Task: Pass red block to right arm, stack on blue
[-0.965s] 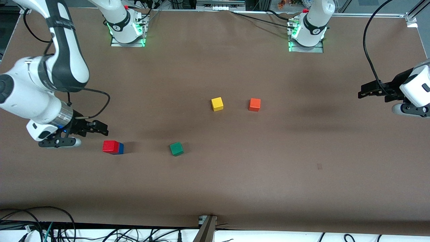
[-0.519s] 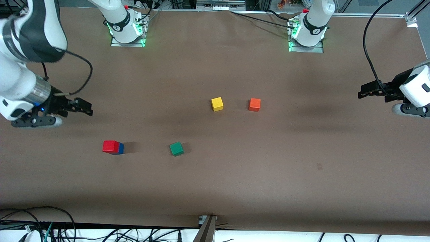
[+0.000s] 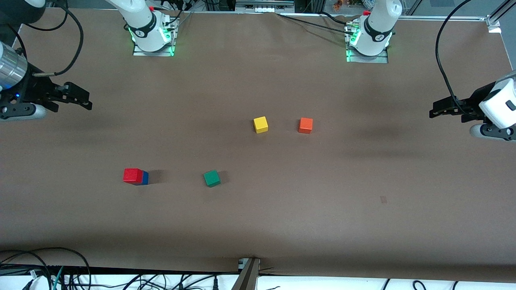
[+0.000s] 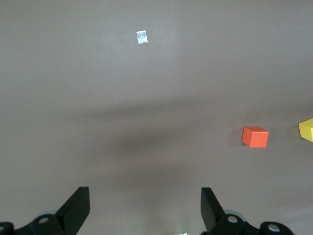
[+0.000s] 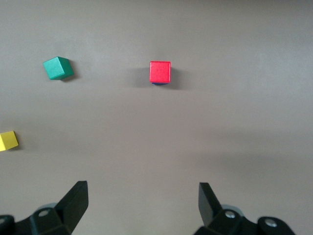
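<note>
The red block (image 3: pixel 132 175) rests on top of the blue (image 3: pixel 145 177) cube, toward the right arm's end of the table; only a sliver of blue shows. In the right wrist view the red block (image 5: pixel 160 72) covers the blue (image 5: pixel 159 83) almost fully. My right gripper (image 3: pixel 83 98) hangs open and empty over bare table at its own end, well apart from the stack; its jaws (image 5: pixel 142 196) stand wide. My left gripper (image 3: pixel 433 109) waits open and empty over the table's edge at the left arm's end, its jaws (image 4: pixel 145 200) wide over bare surface.
A green cube (image 3: pixel 211 178) sits beside the stack toward the table's middle. A yellow cube (image 3: pixel 261 124) and an orange cube (image 3: pixel 305 125) lie farther from the front camera, near the centre. A small tape mark (image 3: pixel 383 199) lies on the brown table.
The right arm has risen and drawn back from beside the stack toward its base's side of the table, gripper still open. The stack and the left arm have not moved.
</note>
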`<state>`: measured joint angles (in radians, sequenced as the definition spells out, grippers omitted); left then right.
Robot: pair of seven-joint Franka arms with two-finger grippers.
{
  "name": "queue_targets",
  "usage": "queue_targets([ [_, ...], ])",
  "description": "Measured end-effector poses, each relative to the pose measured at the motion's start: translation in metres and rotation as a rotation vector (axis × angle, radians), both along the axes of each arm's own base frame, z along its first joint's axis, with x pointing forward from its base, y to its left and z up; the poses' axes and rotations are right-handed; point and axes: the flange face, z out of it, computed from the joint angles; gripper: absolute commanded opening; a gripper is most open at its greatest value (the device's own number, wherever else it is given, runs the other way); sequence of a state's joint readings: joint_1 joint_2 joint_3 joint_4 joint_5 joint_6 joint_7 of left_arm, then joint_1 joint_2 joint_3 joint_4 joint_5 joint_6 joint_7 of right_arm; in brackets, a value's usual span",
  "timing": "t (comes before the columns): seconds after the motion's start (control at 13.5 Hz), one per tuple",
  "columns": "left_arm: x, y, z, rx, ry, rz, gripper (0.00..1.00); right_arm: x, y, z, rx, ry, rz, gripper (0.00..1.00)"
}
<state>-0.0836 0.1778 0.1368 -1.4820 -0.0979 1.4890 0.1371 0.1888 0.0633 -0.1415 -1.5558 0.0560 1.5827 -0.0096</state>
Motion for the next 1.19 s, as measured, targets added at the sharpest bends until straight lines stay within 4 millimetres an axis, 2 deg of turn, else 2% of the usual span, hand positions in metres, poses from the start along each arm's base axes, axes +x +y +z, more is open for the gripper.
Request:
queue_targets([
  [0.52, 0.0, 0.0, 0.0, 0.0, 0.0, 0.0, 1.0, -0.027, -0.016, 0.026, -0.021, 0.041, -0.016, 1.0],
  [1.19, 0.0, 0.0, 0.0, 0.0, 0.0, 0.0, 1.0, -0.034, -0.012, 0.023, -0.058, 0.082, 0.001, 1.0],
])
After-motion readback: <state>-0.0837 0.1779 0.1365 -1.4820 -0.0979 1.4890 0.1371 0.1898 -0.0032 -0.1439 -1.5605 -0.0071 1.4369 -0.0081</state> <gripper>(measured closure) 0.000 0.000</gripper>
